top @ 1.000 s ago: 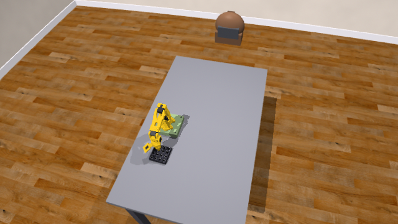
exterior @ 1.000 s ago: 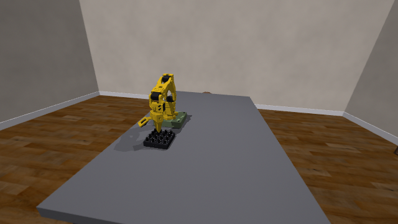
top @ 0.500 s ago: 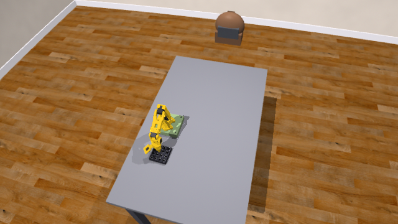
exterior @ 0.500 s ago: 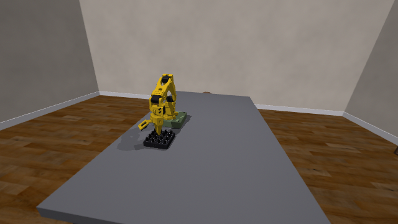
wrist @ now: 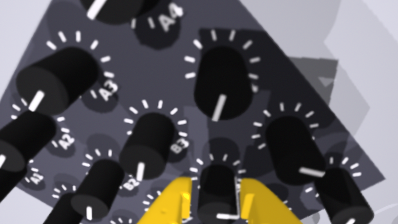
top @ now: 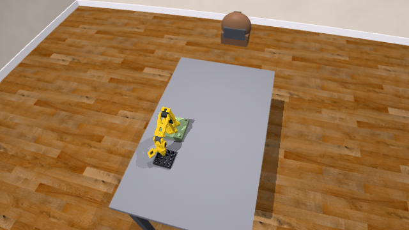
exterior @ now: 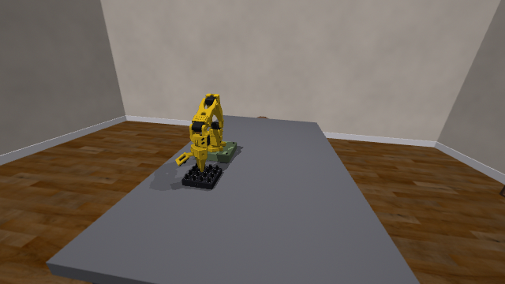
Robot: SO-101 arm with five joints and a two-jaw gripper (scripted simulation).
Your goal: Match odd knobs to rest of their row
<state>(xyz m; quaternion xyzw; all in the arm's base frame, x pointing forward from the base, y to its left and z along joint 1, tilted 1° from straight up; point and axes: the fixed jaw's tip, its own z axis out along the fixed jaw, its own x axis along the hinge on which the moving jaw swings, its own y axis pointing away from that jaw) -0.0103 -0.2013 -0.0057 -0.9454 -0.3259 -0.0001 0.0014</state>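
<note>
The black knob box (top: 163, 157) lies on the grey table in front of the arm's green base (top: 179, 128); it also shows in the exterior view (exterior: 202, 177). My yellow gripper (wrist: 217, 202) points straight down onto the box. Its fingers stand a narrow gap apart, one on each side of a black knob (wrist: 217, 190) in the row past B3 (wrist: 147, 142). I cannot see them pressing on it. That knob's white pointer lies sideways. The knobs of rows A and B point roughly toward the camera. Labels A1 to A4, B2 and B3 are readable; other labels are hidden.
The neighbouring knobs stand close around the fingers, the tall one (wrist: 220, 87) just beyond and another (wrist: 295, 150) to the right. The box sits near the table's left edge (top: 140, 150). A brown domed object (top: 236, 29) stands on the floor far behind.
</note>
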